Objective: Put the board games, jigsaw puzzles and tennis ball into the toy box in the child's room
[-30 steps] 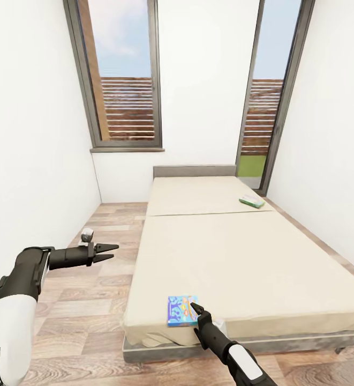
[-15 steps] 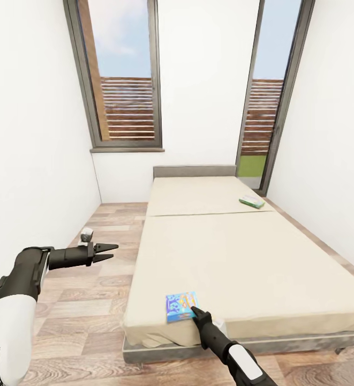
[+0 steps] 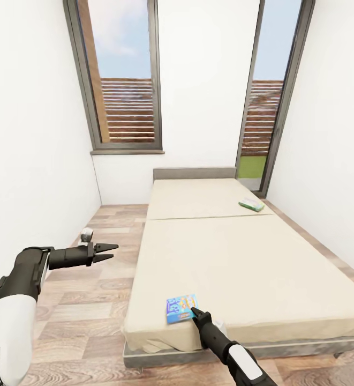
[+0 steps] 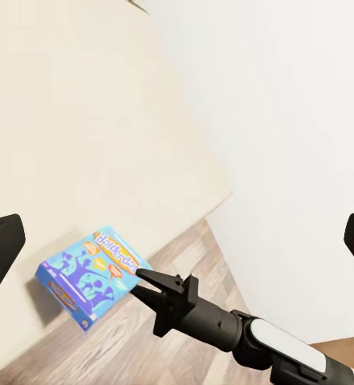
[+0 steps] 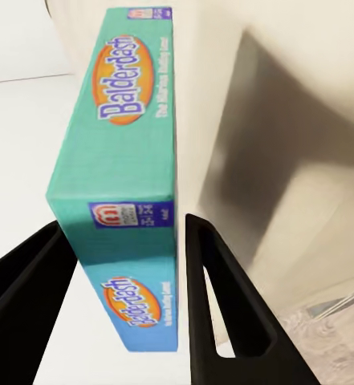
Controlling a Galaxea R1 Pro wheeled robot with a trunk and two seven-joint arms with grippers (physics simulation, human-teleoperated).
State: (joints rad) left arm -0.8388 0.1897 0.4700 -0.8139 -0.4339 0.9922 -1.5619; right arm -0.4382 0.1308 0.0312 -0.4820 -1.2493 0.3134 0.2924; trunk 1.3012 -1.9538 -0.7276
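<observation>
A narrow white-walled child's room, with a wood-plank floor [image 3: 91, 305] and two tall windows [image 3: 126, 80] in the far wall. The bed [image 3: 241, 268] takes up most of the floor, its two cream mattresses laid end to end away from where I stand.

The blue Balderdash board game [image 3: 181, 308] lies at the bed's near left corner, just inside the mattress edge. The right gripper [image 3: 194, 311] is right against it, and the box lies directly ahead of the fingertips, towards the robot's left. In the right wrist view the box's [image 5: 128, 160] long axis runs straight away from the gripper [image 5: 127, 224], and the two fingers straddle its thin end, one on each broad face. The gap there looks very fine, and I cannot tell whether the pads are pressing yet. The left wrist view shows the box [image 4: 88, 277] tipped slightly up at the fingertips [image 4: 140, 277].

The left gripper [image 3: 110, 251] hangs over the floor beside the bed, jaws apart and holding nothing; it is the farther arm. A second, green-and-white board game [image 3: 251, 204] lies well away on the far mattress, near its right edge.
</observation>
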